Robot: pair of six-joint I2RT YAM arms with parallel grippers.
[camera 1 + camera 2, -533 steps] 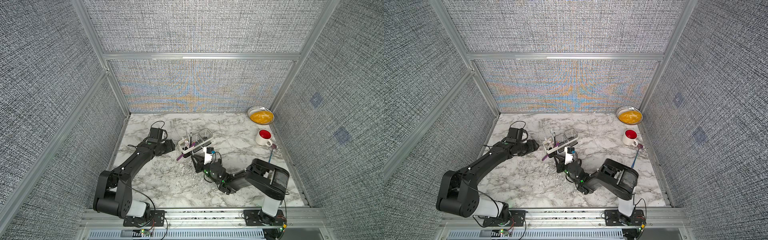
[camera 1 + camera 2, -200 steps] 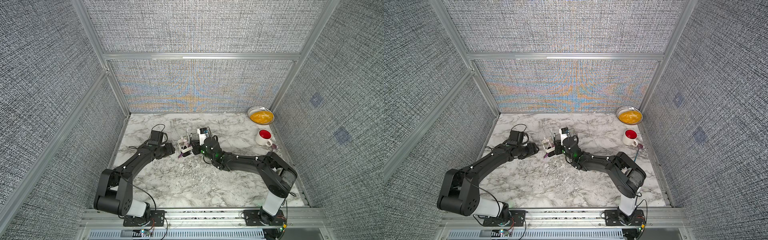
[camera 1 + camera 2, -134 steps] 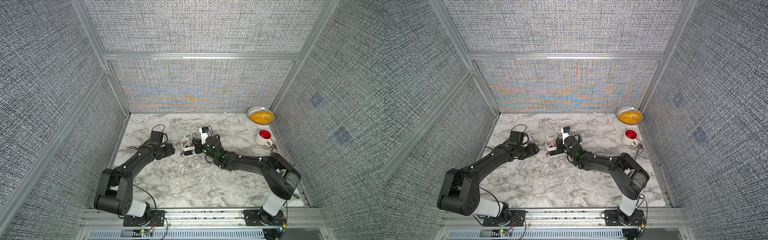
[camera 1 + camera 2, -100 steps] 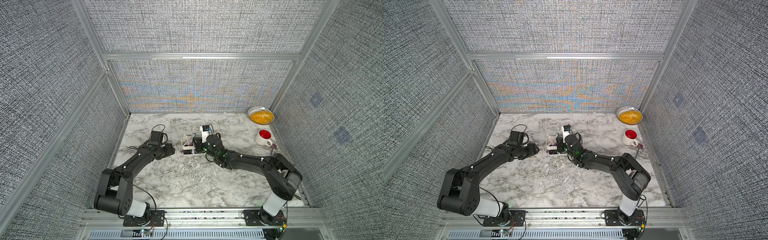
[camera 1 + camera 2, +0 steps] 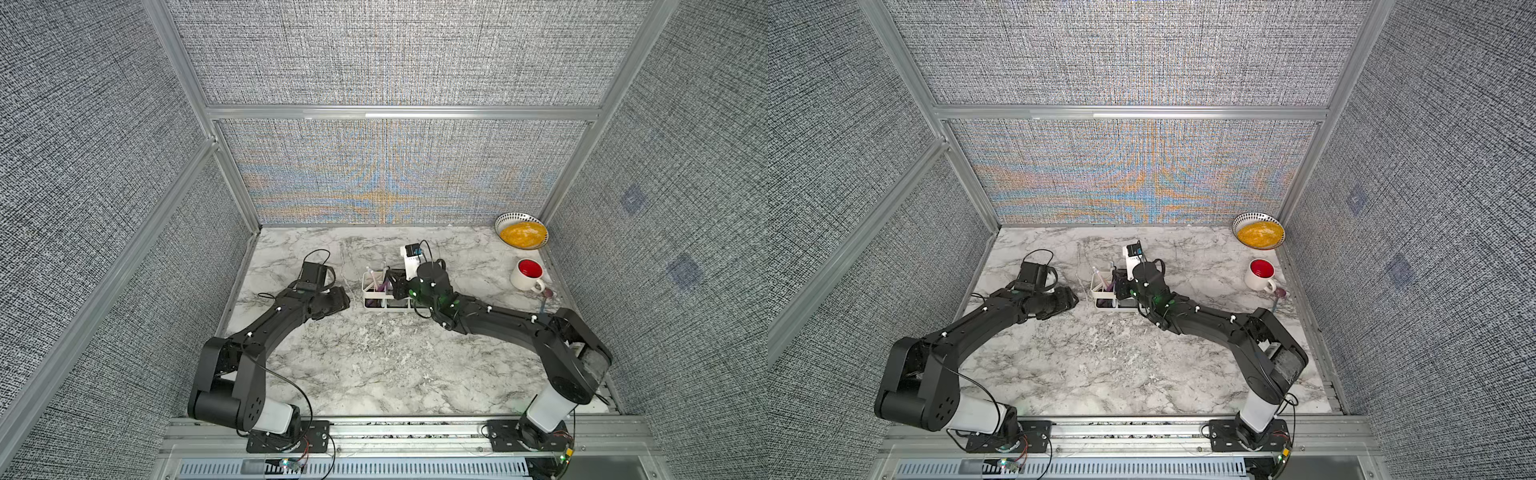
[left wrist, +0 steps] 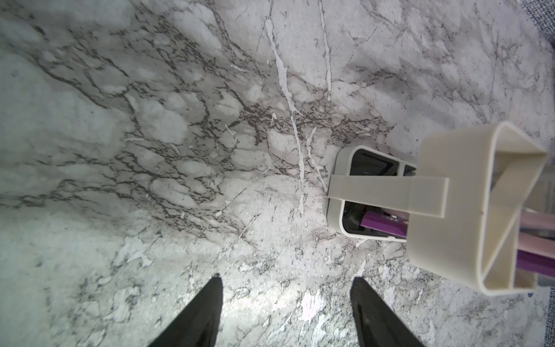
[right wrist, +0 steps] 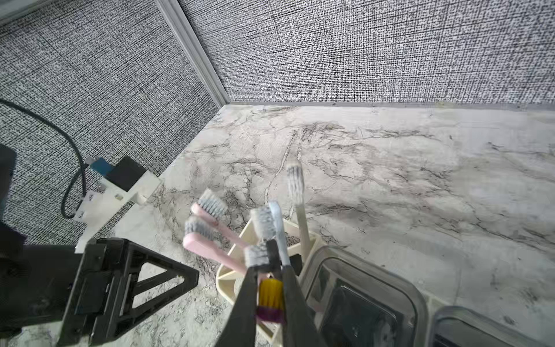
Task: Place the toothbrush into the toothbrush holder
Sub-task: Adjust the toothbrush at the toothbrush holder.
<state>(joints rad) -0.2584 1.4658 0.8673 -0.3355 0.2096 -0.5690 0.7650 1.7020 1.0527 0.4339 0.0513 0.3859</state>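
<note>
Closest to the rail there's just bare marble table (image 5: 374, 365), with both arms reaching out over it.

The left gripper (image 6: 286, 281) hangs low over the marble. Its fingers are spread wide and there's nothing between them. The toothbrush holder (image 6: 450, 186) stands just off to one side of it, and in both top views there's a small strip of table between the two.

Next up is the right gripper (image 7: 270, 270), which sits right over the holder's end section, the one with the diagonal bar. It's squeezed tight on the toothbrush (image 7: 270, 296), pinching its yellow-and-purple head end. The grey bristle head that pokes up just past the fingertips is another brush's. The fingers hide the held brush's lower end, so I can't tell if it's down inside the section or just above it. The left wrist view shows purple handles inside that section, but I can't say which brush they belong to.

The other brushes (image 7: 207, 210) lean out of the same section: two pink, a pale blue and a cream one. A clear cup (image 7: 360, 288) fills the section next door.

Further back on the right, well apart from all that, is a white mug (image 5: 527, 274) with a red inside. A thin blue stick (image 5: 543, 306) lies beside it. In the far right corner there's a bowl (image 5: 521, 232), yellow-orange inside.
</note>
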